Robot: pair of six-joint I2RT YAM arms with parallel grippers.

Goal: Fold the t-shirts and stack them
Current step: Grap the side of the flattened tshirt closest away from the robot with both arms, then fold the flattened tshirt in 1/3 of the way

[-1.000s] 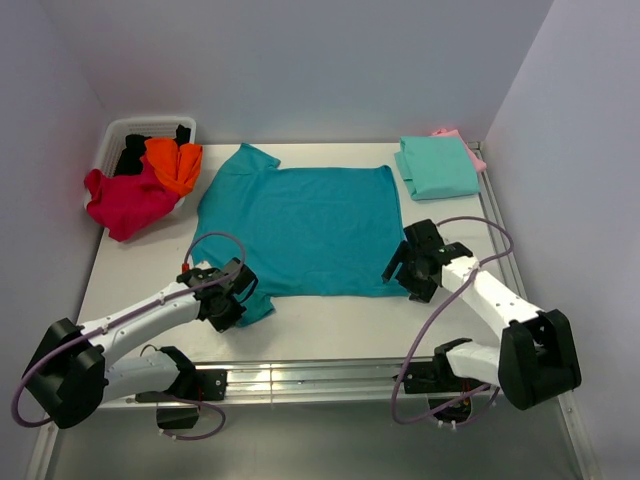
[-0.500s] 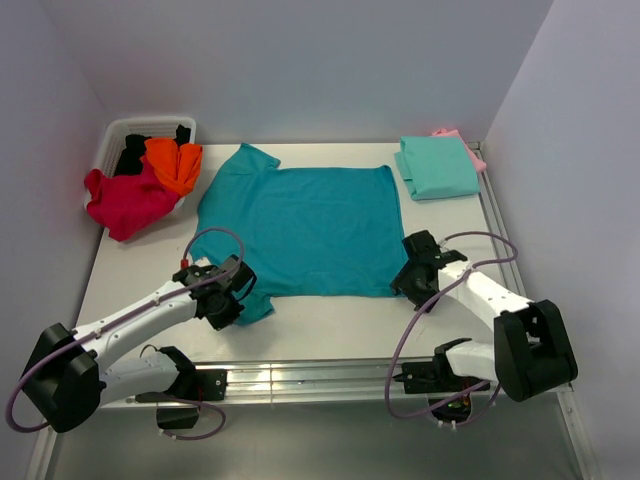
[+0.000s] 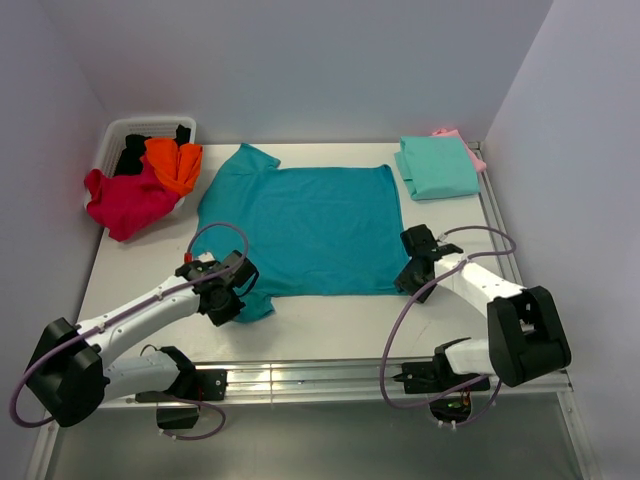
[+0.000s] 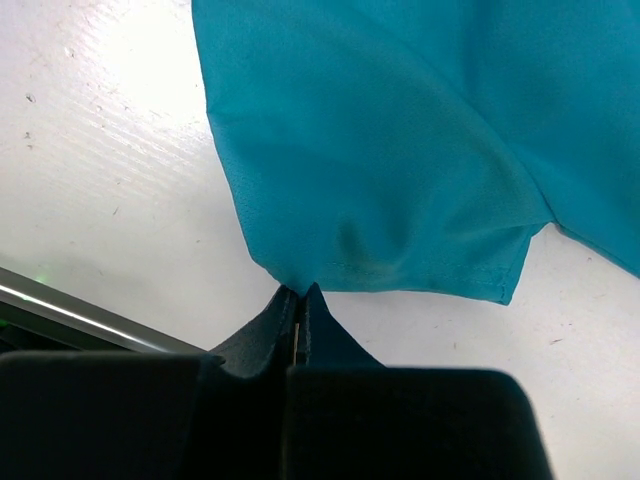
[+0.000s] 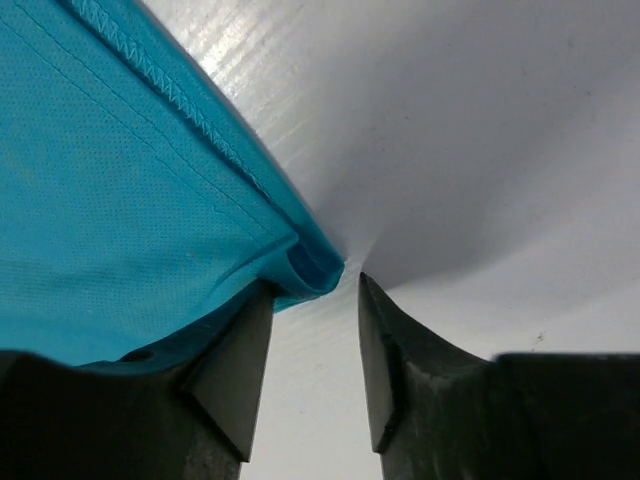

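Note:
The deep teal-blue t-shirt (image 3: 300, 225) lies spread flat in the middle of the table. My left gripper (image 3: 232, 297) is shut on its near left sleeve; in the left wrist view the closed jaws (image 4: 300, 292) pinch the sleeve's edge (image 4: 380, 180). My right gripper (image 3: 408, 270) is open at the shirt's near right corner. In the right wrist view the rolled hem corner (image 5: 315, 265) sits between the open fingertips (image 5: 315, 285), against the left finger. A folded mint-green t-shirt (image 3: 437, 168) lies at the back right on a pink one (image 3: 472, 152).
A white slotted basket (image 3: 118, 130) stands at the back left with black (image 3: 130, 155), orange (image 3: 175, 165) and crimson (image 3: 125, 200) shirts spilling out of it. Walls close the table on the left, back and right. A metal rail (image 3: 320, 375) runs along the near edge.
My right gripper has moved in towards the shirt's near right corner and down to the table. My left gripper has shifted only slightly and still holds the sleeve.

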